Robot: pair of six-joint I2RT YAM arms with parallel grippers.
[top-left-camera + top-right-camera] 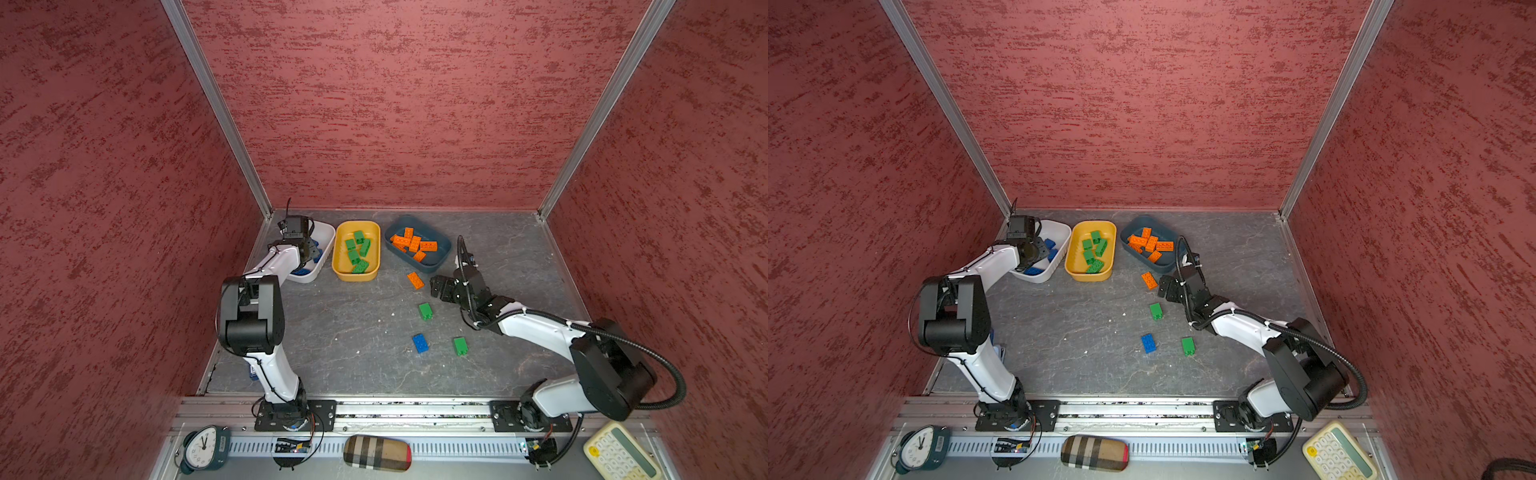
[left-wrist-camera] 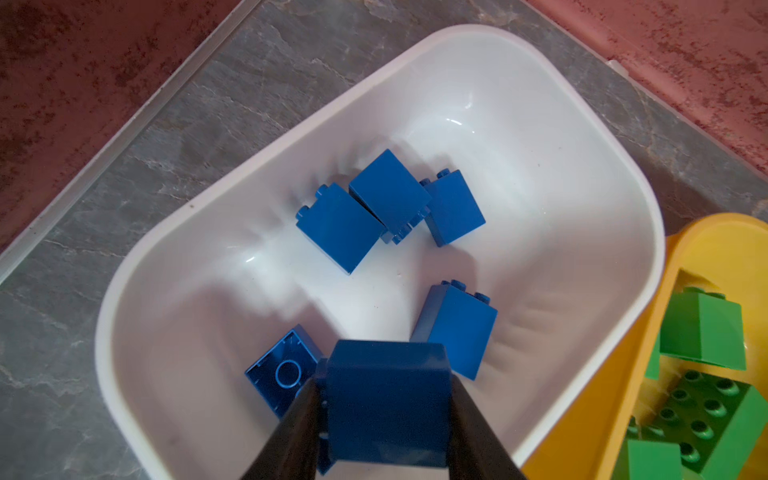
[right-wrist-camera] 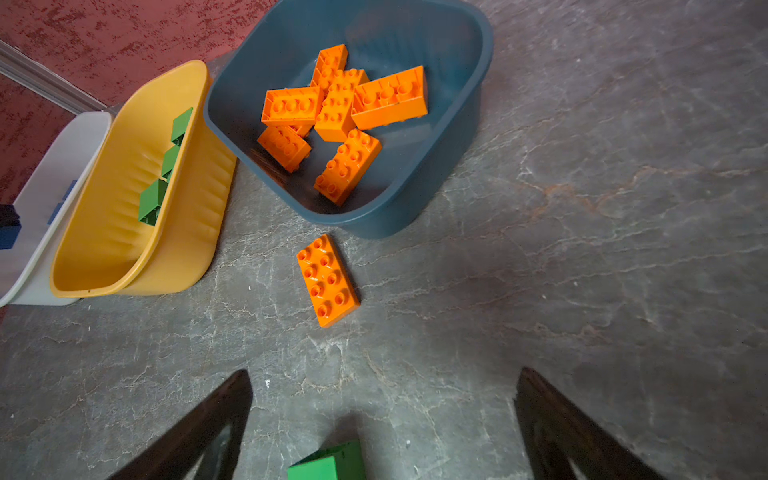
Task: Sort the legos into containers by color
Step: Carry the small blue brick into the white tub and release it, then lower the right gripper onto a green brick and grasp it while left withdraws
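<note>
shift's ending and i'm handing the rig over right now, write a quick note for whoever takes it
Left jaws: shut on the held blue brick, over the white tub, not yet dropped.
Right jaws: open and empty, above the table near the loose orange brick.
Done: sorted blue bricks lie in the white tub, sorted green bricks in the yellow tub, sorted orange bricks in the dark blue tub.
Left: release the held blue brick, then sort the loose orange brick, two loose green bricks and the loose blue brick.

Both top views overlook the whole table from high; wrist views sit close.
</note>
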